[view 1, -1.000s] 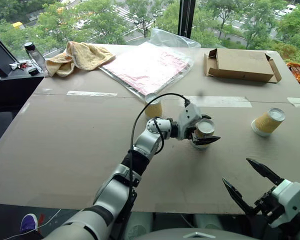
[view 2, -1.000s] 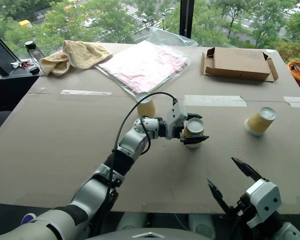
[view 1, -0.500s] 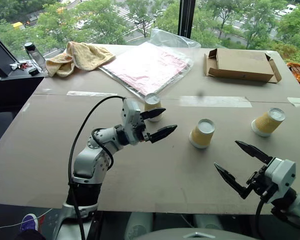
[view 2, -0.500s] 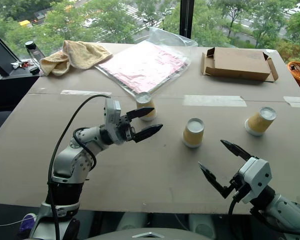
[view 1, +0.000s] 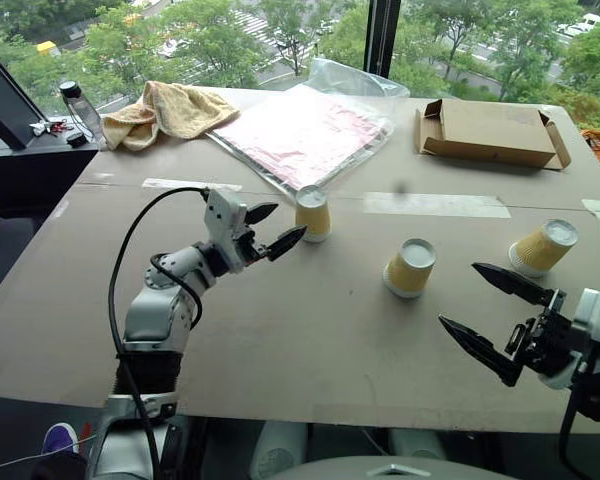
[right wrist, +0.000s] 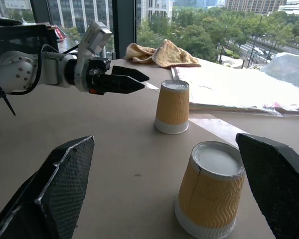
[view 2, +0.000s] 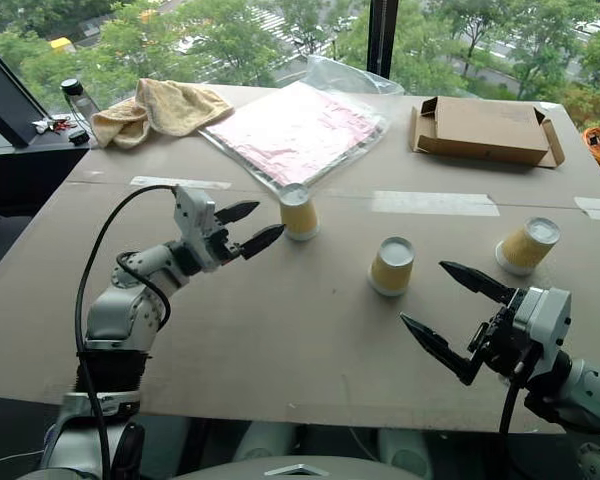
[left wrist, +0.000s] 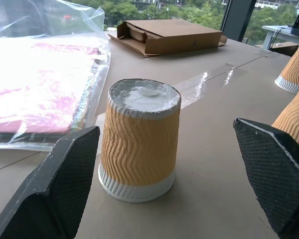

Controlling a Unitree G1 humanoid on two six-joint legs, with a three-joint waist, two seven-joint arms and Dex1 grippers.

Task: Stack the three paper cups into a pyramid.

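**Three cups set apart on the table, none yet stacked**

Three paper cups were seen upside down on the brown table [view 1: 310, 330], none resting on another, so the pyramid was judged not yet begun. The middle cup [view 1: 410, 268] was taken as the landmark. A second cup [view 1: 313, 213] stood well to its left and slightly farther back, just in front of the pink plastic-wrapped sheet [view 1: 300, 130]. The third cup [view 1: 543, 247] stood well to the right of the middle cup.

The left gripper [view 1: 273, 228] was held just left of the second cup, fingers spread apart and empty, pointed at the cup as if lined up for a grasp. The right gripper [view 1: 485, 315] was held nearer than the middle cup and to its right, fingers likewise wide and empty. The wide spacing suggested that two cups had to be brought together as a base before the third could be set on top.
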